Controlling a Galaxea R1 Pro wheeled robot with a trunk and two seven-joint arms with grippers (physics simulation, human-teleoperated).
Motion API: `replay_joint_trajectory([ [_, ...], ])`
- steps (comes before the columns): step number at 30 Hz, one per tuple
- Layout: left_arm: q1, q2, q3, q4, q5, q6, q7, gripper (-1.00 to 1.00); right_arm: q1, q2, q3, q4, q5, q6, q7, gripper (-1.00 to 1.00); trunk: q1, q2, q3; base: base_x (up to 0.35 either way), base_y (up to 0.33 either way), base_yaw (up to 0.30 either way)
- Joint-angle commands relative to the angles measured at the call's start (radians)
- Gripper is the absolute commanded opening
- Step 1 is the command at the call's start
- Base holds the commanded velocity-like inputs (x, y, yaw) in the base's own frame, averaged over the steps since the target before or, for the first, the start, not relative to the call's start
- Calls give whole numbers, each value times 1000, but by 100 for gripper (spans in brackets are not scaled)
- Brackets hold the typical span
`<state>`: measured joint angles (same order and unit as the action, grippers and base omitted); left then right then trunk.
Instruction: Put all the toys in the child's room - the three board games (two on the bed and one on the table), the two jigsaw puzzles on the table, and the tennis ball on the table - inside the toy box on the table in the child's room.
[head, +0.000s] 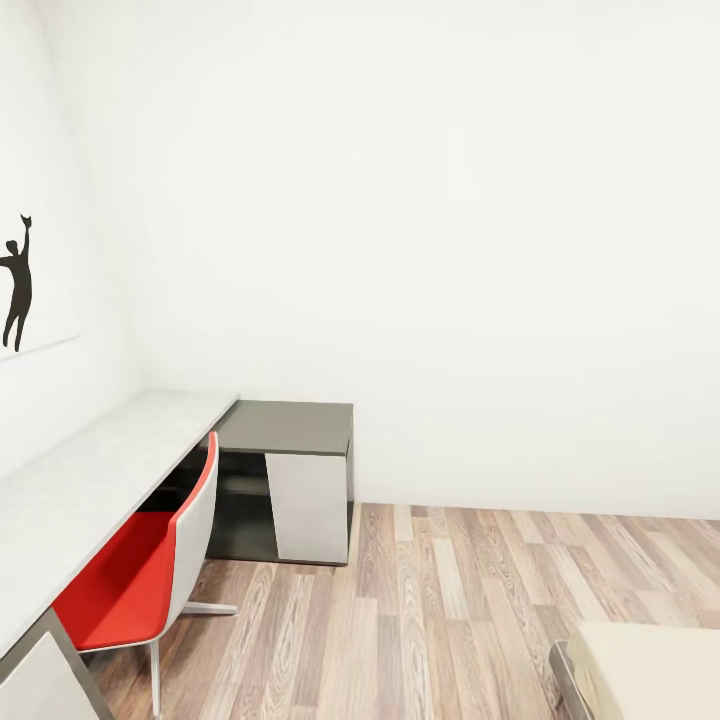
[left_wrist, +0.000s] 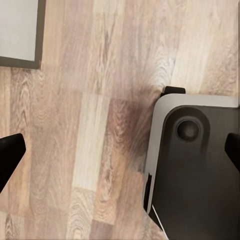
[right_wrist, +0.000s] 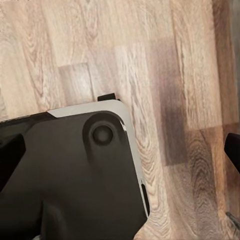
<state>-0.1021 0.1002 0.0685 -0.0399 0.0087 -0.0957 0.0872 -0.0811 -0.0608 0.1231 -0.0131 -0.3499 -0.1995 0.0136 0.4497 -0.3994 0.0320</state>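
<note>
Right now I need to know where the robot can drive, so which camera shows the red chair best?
The head view: the red chair stands tucked at the table, seat, back and legs all in sight. The two wrist views look down at the wood floor and the robot's own dark base; they add nothing about the chair.

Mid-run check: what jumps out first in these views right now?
The red chair stands out, tucked against the long grey table along the left wall, under a black silhouette picture. The dark cabinet with a pale door sits in the corner, and a bed corner shows at lower right on the wood floor.
</note>
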Motion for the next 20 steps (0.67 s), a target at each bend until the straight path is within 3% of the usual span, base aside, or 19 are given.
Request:
replay_joint_trajectory([
  [1, 0, -1, 6, 0, 1, -4, 0, 100, 0, 0, 8, 1, -10, -3, 1, 100, 0, -1, 0, 0, 0, 0],
  [20, 1, -3, 6, -6, -1, -4, 0, 100, 0, -2, 8, 2, -7, -3, 2, 100, 0, -1, 0, 0, 0, 0],
])
